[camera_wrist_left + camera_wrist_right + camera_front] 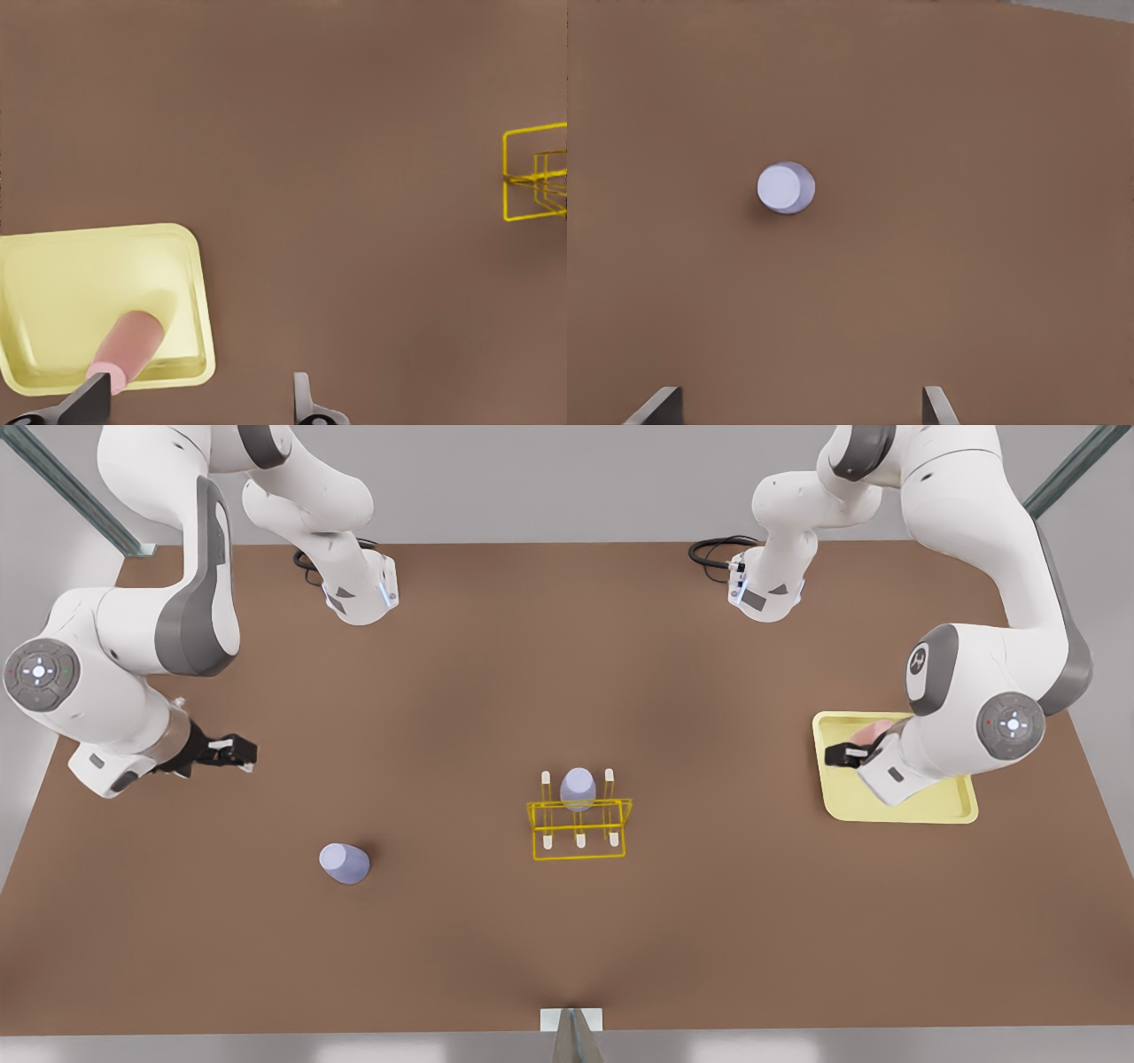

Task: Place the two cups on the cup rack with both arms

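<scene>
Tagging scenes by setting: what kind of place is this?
Likely a simulated lab bench, not a kitchen: two white robot arms bolted at a bare brown table, metal frame struts at the corners, and only a few props, such as a yellow cup rack.

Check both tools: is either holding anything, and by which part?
Nothing is held. The left tool is open beside the pink cup in the tray; the right tool hangs open above the table.

A salmon-pink cup is lying in a pale-yellow tray; lavender cups and a bright-yellow rack are showing against the brown table.
</scene>
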### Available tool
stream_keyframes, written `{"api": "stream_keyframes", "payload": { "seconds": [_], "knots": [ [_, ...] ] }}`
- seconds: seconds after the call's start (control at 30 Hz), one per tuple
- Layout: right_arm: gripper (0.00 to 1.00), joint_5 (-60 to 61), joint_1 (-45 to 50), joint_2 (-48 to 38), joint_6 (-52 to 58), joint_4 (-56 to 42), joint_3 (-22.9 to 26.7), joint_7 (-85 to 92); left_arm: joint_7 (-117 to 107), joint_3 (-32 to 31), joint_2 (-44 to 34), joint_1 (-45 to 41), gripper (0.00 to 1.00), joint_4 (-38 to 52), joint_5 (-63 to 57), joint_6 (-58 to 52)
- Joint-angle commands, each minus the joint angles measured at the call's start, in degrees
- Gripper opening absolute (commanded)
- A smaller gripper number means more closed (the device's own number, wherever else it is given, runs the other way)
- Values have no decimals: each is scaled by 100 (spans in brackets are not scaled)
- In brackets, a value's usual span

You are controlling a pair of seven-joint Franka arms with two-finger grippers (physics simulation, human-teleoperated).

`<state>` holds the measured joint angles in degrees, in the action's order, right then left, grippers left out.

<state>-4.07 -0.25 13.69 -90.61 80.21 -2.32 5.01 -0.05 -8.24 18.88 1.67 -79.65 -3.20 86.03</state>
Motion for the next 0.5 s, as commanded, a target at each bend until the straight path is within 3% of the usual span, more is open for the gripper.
{"api": "stream_keyframes", "payload": {
  "seconds": [0.0,0.07,0.1,0.27,0.37,0.47],
  "knots": [
    [100,3,-1,-6,-361,4,-5,220,-443,6,-7,0,100,2,13,529],
    [100,-24,43,2,-325,13,-5,220,-469,164,-16,52,100,-217,4,354],
    [100,-50,78,11,-317,101,-31,202,-417,436,-25,307,100,-884,-5,554],
    [100,-322,395,564,-1010,127,-31,281,1104,709,-491,1028,100,-3381,-5,3340],
    [100,-121,228,1356,-1942,145,-31,281,1701,982,-491,1046,100,-4120,-5,4562],
    [100,73,52,1567,-2636,548,-40,307,1710,1052,-491,1081,100,-4313,-225,4616]
  ]
}}
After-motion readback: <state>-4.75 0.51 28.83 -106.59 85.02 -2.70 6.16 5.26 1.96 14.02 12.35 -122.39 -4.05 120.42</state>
